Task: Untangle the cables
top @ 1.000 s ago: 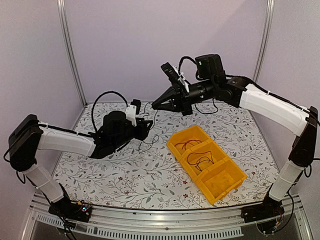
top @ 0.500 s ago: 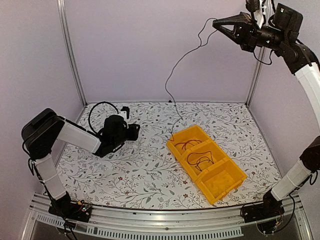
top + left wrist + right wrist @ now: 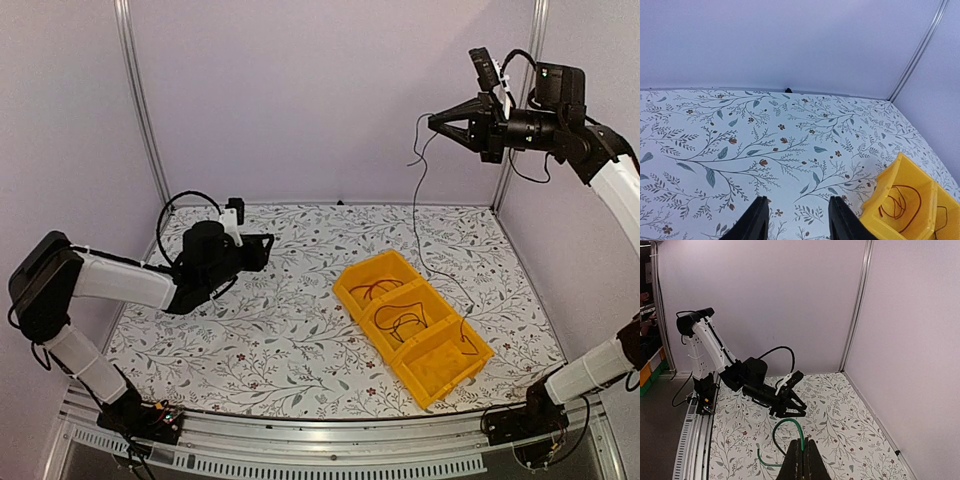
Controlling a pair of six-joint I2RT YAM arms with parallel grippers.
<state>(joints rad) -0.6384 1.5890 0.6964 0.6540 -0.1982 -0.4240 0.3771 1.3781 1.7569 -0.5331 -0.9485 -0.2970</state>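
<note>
Arms: right pincer (image 3: 432, 122) high, clamped on green cable (image 3: 416, 210); left pincer (image 3: 797, 205) low, apart.

Left gripper (image 3: 797, 205): two black fingers stood parted at the bottom edge, with white floral-print tabletop (image 3: 740, 135) showing between them. Yellow plastic compartment bin (image 3: 888, 176) sat at lower right. A thin red looped cable (image 3: 899, 202) lay in its leftmost visible compartment.
</note>
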